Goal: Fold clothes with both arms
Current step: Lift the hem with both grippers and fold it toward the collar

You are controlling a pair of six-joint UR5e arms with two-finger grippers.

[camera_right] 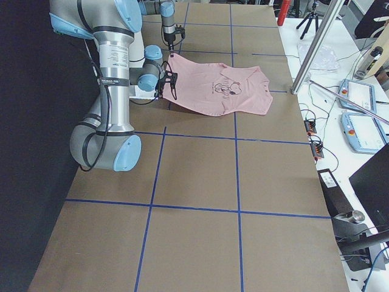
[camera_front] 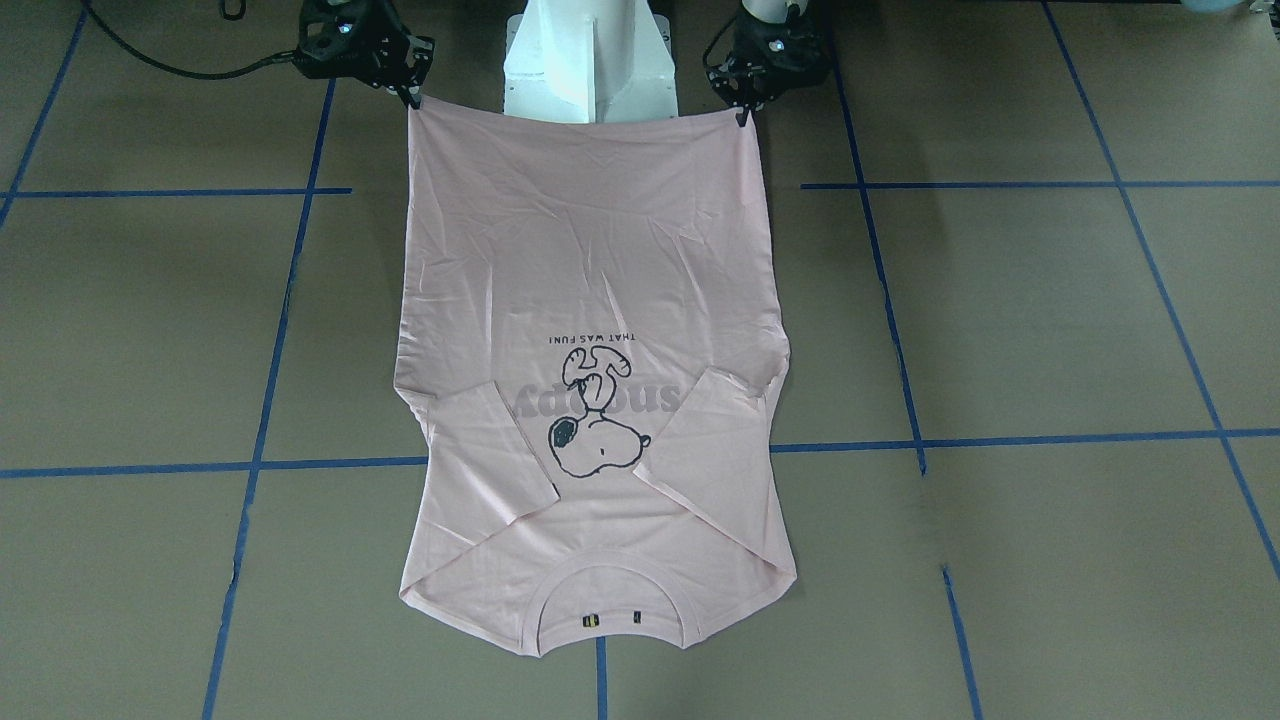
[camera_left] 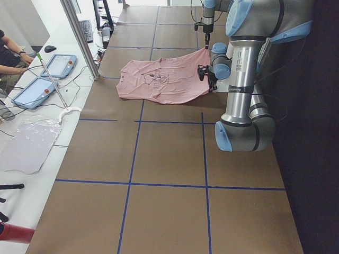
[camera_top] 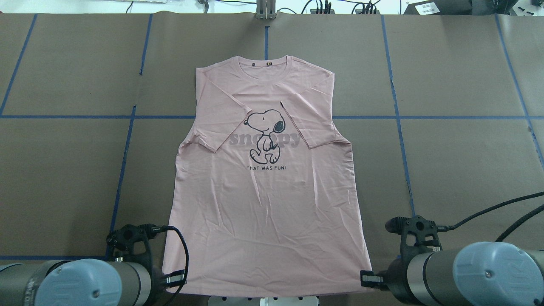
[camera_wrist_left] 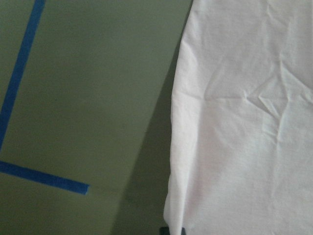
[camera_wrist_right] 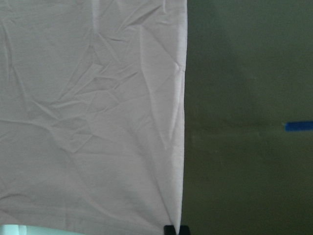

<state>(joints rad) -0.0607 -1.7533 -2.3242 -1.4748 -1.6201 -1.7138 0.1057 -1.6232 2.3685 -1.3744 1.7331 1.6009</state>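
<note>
Left tool: your left tool point(camera_front: 742, 118) is pressed together on one hem corner of the T-shirt point(camera_top: 263, 204). In its wrist view the cloth edge runs down into the dark fingertips.
Right tool: your right tool point(camera_front: 412, 100) pinches the other hem corner in the same way.
T-shirt position: it lies face up on the worktop point(camera_top: 63, 170) and stretches away from both tools. The hem is pulled taut between them, and the side views show that end raised off the surface. The collar point(camera_top: 264, 68) is at the end farthest from the tools.
Between the tools: the white pedestal base point(camera_front: 590, 60) stands just behind the hem.
Beside the tools: a black cable point(camera_top: 187, 255) loops close to the left tool, right at the cloth's edge.
Past the collar end: off the worktop you have two tablet-like pendants point(camera_left: 58, 66), a clear plastic sheet point(camera_left: 29, 143), a slanted metal post point(camera_left: 79, 37) and a person's forearm point(camera_left: 13, 61), all well apart from the tools.
Cloth: thin pale pink fabric, finely creased across the half nearest the tools. Both sleeves are folded inward as slanted flaps that stop short of the grey lettering beside the dark-outline Snoopy cartoon point(camera_top: 265, 136).
Worktop surface: matte brown sheet, gridded with blue tape point(camera_top: 399, 127).
Arms: the left arm point(camera_top: 85, 282) and right arm point(camera_top: 488, 267) are silver-grey tubes with rounded light blue caps.
</note>
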